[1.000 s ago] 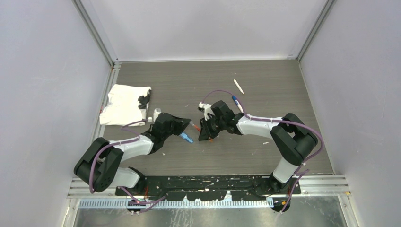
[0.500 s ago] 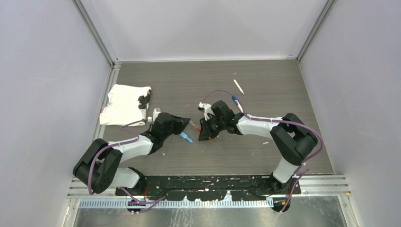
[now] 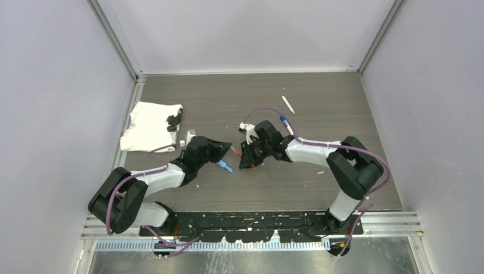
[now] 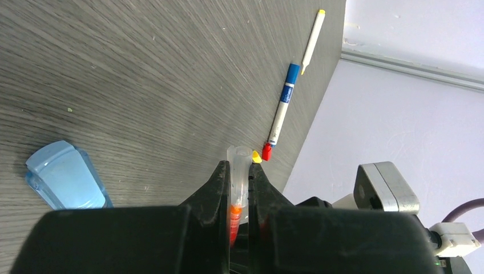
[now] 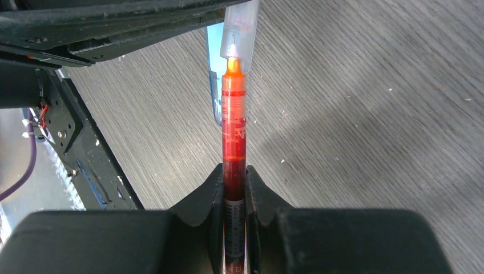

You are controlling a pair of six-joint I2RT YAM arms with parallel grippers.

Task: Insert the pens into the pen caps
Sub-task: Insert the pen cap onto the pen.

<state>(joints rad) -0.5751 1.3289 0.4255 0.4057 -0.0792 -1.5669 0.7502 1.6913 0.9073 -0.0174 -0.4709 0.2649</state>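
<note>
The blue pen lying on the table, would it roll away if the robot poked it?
Probably: the blue pen looks thin and round, lying flat on the smooth table, so a sideways poke would likely roll it. It looks straight and stiff, so it should lift without bending. Being so slim, it is probably light.

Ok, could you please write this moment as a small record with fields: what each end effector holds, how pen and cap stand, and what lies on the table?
left end effector: shut on clear cap
right end effector: shut on red pen
pen and cap: pen tip at the cap's mouth, not pushed fully in
lying on table: blue-capped pen, yellow-ended pen, light-blue piece, white cloth
</note>
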